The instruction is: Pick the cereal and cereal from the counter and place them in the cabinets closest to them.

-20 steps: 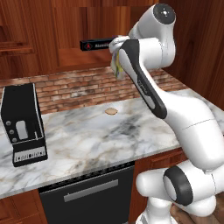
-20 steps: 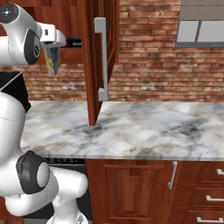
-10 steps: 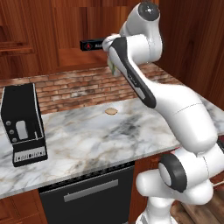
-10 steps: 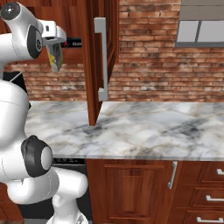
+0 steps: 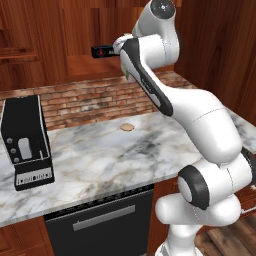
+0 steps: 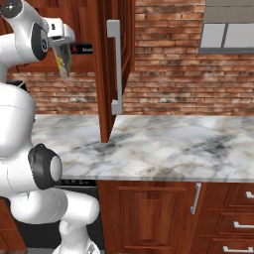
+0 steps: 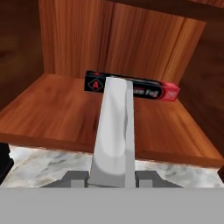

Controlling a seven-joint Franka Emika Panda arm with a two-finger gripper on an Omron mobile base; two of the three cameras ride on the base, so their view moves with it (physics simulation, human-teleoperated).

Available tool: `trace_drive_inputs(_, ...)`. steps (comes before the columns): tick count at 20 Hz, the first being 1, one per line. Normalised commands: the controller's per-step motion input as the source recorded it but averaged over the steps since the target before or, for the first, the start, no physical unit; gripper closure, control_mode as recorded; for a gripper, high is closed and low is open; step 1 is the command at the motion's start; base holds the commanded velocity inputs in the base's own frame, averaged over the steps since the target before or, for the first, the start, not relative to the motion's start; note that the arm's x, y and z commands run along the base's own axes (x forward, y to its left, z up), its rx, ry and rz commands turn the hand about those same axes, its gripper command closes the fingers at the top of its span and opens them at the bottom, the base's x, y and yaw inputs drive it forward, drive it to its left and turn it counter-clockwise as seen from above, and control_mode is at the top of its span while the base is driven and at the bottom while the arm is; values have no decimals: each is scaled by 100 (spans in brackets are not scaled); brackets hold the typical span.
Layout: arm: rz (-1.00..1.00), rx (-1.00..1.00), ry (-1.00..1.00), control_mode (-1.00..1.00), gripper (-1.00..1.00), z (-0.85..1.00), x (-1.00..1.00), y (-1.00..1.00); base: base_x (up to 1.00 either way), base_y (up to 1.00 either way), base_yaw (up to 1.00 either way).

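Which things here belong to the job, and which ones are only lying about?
Job: pale grey cereal box, held in the shut gripper; cabinet shelf; marble counter.

Lying about: black-and-red foil box, black appliance, small round brown item.

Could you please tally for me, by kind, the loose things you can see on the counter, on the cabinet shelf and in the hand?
Cereal box, in the hand: 1
Foil box, on the shelf: 1
Black appliance, on the counter: 1
Small round tan thing, on the counter: 1
Total: 4

Glossy white arm (image 5: 200,115) of rounded segments, with dark grey joint rings.
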Motion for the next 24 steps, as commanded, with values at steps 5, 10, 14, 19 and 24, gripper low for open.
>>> trace_drive_inputs(5, 0, -2, -6, -100, 100, 4, 16, 6, 0, 0, 0)
trace_drive_inputs(10, 0, -7, -2, -100, 100, -16, 12, 2, 0, 0, 0)
trace_drive_inputs(14, 0, -4, -2, -100, 100, -20, 17, 0, 0, 0, 0)
trace_drive_inputs(19, 0, 0, 0, -100, 100, -6, 34, 0, 0, 0, 0)
trace_drive_inputs(24, 0, 0, 0, -100, 100, 0, 45, 0, 0, 0, 0)
